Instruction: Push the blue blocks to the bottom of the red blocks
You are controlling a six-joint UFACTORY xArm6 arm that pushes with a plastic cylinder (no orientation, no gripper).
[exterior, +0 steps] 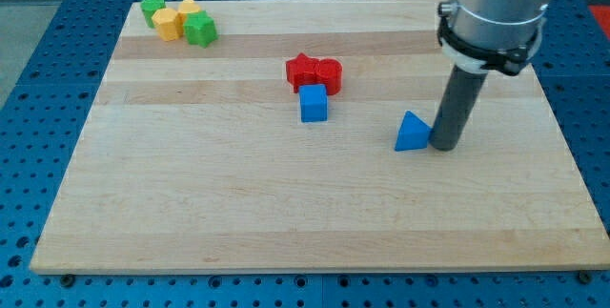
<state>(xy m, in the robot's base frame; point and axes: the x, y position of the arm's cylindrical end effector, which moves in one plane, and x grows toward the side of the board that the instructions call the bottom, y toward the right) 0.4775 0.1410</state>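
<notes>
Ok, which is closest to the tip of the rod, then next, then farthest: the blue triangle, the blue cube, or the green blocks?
From my tip:
1. Blue triangle, right beside it on the view's left.
2. Blue cube, mid-board, just below the red blocks.
3. Green blocks, far off at the view's top left corner.

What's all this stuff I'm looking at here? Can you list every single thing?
Board: 1, pale wood, fills most of the view.
Base: 1, blue with holes, under and around the board.
Red blocks: 2, red, touching each other, a little above the board's middle.
Blue cube: 1, blue, just below the red blocks.
Blue triangle: 1, blue, toward the view's right, apart from the cube.
Green blocks: 2, green, in the cluster at the view's top left.
Yellow blocks: 2, yellow, in the same cluster, between the green ones.
My tip: 1, dark rod, right beside the blue triangle on its right side.
</notes>
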